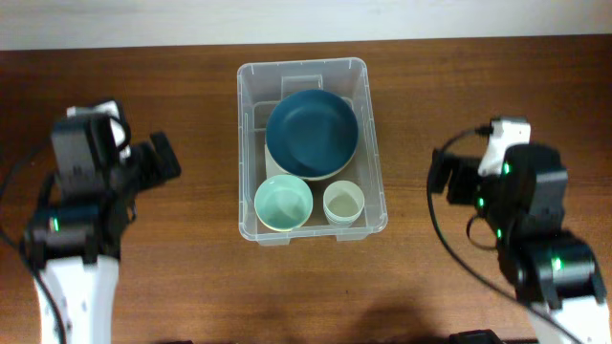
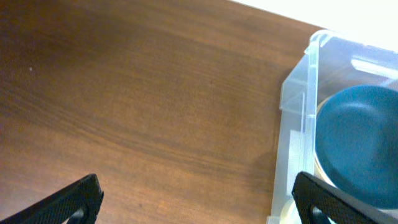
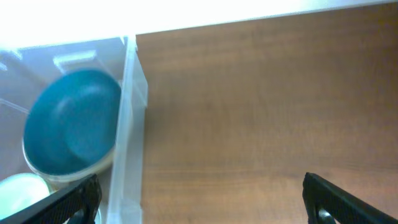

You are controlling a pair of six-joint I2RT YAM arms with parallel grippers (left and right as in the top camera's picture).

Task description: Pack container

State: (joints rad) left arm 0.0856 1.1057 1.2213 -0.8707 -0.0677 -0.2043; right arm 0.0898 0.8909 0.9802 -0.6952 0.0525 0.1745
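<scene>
The clear plastic container stands at the table's middle. Inside it a dark teal plate rests on a cream plate, with a mint bowl and a small pale cup at its near end. The container and teal plate show at the right of the left wrist view, and the container and plate at the left of the right wrist view. My left gripper is open and empty, left of the container. My right gripper is open and empty, right of it.
The brown wooden table runs on all sides of the container. A pale wall edge lies along the table's far side. A black cable hangs by the right arm.
</scene>
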